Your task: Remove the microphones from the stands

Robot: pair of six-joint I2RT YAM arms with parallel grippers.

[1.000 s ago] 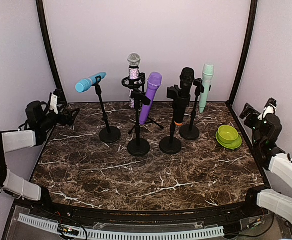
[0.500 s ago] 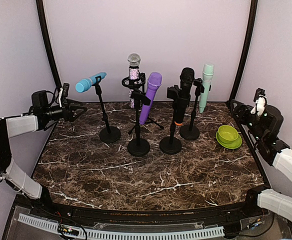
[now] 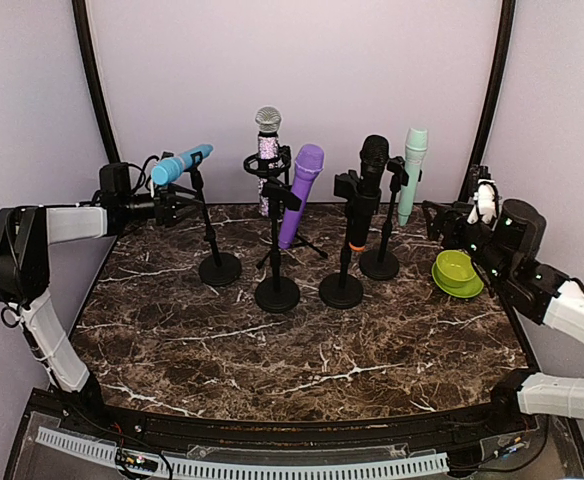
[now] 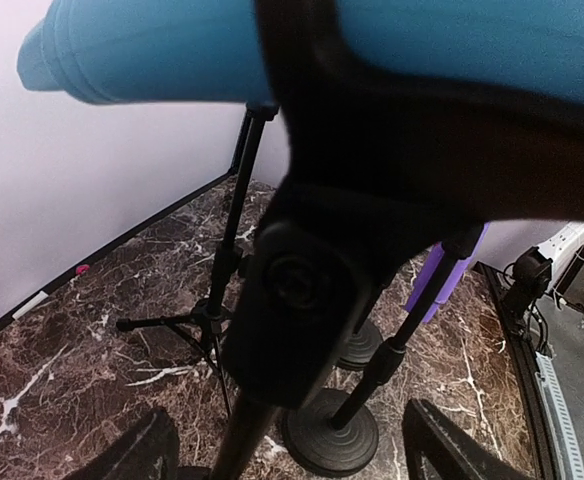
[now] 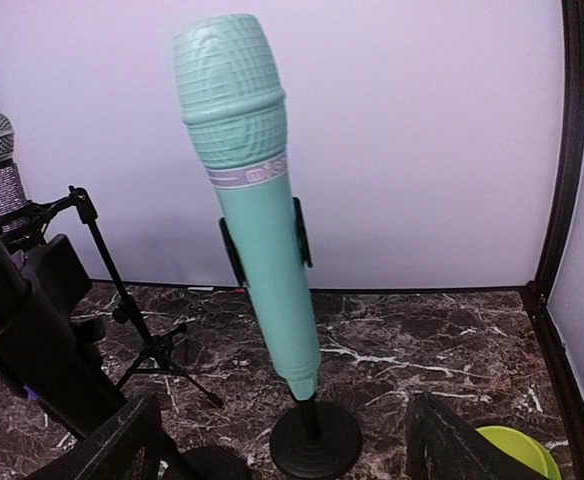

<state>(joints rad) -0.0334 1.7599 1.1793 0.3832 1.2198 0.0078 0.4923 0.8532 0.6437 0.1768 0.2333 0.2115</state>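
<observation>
1. Since both fingers of the left gripper are seen spread wide at the bottom of its wrist view, with the pole of the blue mic's stand between them but not yet gripped, it is judged released and empty.
2. Just ahead of it the clip of a stand is met. The blue mic is held in that clip and lies across the top of the wrist view, above the finger line rather than between the fingers.
3. That mic's long axis is set near level, with its head end lower and turned toward the left arm and its tail raised toward the middle of the table.
4. The right gripper is likewise shown spread and empty. The mint mic is centred ahead of it, upright in its own clip, but clearly apart.
5. The left arm is therefore judged the nearer to a mic. The stand's pole is to be taken between the fingers below the clip, and the mic is then best drawn along its own axis, out of the clip.
</observation>
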